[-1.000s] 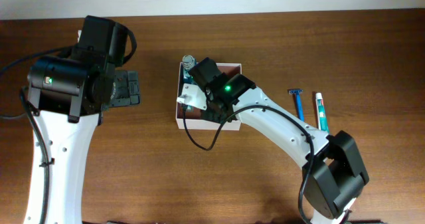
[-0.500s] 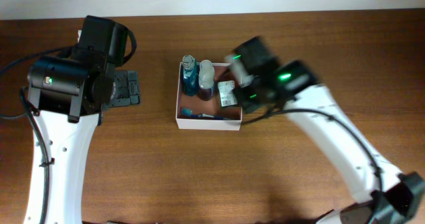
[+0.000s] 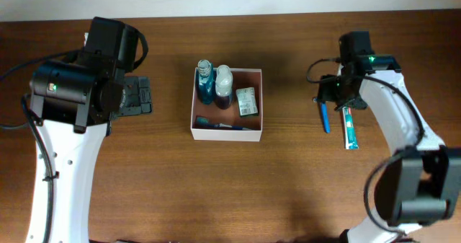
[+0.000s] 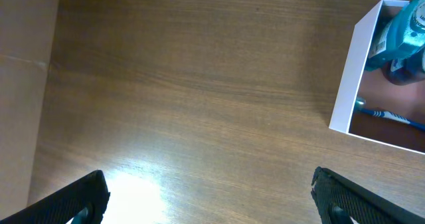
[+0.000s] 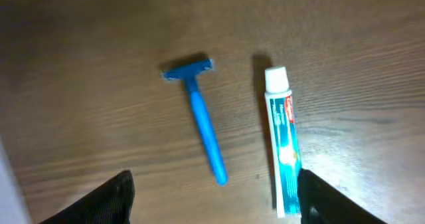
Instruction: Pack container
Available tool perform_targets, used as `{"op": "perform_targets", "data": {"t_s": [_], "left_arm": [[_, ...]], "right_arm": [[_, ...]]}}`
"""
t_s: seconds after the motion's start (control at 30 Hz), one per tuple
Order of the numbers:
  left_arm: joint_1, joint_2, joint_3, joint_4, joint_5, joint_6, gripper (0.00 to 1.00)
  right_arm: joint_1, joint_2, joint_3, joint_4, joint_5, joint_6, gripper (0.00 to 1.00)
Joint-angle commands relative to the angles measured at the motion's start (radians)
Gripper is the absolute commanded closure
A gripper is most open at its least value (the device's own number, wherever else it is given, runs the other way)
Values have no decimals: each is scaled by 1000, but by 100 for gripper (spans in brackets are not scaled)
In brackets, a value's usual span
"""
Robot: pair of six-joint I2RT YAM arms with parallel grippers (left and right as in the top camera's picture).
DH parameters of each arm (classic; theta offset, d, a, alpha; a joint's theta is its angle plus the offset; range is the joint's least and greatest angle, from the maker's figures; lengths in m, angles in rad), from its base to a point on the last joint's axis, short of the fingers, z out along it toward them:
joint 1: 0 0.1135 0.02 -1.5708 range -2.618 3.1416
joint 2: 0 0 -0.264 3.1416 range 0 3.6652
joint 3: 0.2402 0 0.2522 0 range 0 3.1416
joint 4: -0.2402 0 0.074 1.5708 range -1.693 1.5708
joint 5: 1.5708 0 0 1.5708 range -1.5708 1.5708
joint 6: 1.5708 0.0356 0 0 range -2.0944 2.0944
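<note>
container (image 4: 348,84) cut by right edge; left hand (image 4: 212,201) fingertips cropped below

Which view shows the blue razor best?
The right wrist view: the blue razor lies whole and large on the table, head and handle clear, beside the toothpaste tube. The overhead view shows it only small and thin. The left wrist view does not show it.
</note>
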Motion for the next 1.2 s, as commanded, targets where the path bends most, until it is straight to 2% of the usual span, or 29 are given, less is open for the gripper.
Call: {"op": "perform_targets", "data": {"t_s": [0.0,0.13,0.27,0.37,0.47,0.53,0.67,0.83,1.0,1.1,1.17], "left_arm": [[3,-15,3,0,-14,7,0],[3,-15,3,0,-14,7,1],[3,-15,3,0,-14,8,1],[3,-15,3,0,-14,8,1],[3,-15,3,0,-14,8,1],[3,-15,3,0,-14,8,0],[3,-15,3,0,-14,7,1],[3,-15,3,0,-14,8,1],[3,-15,3,0,-14,7,1],[3,-15,3,0,-14,8,1],[3,-15,3,0,-14,8,1]], "right_arm": [[-8,55,-32,34,-53,-64,27],[-5,123,-34,73,-53,-74,29],[-4,188,-34,97,-52,-73,49],[-4,230,-34,111,-48,-73,56],[-4,249,-34,115,-46,-73,70],[-4,253,-34,115,-47,-73,72],[-4,253,-34,101,-46,-72,96],[-2,220,-15,45,-47,-72,96],[57,68,52,-29,-66,-72,96],[168,-72,115,-89,-84,-82,96],[290,-167,136,-100,-115,-165,96]]}}
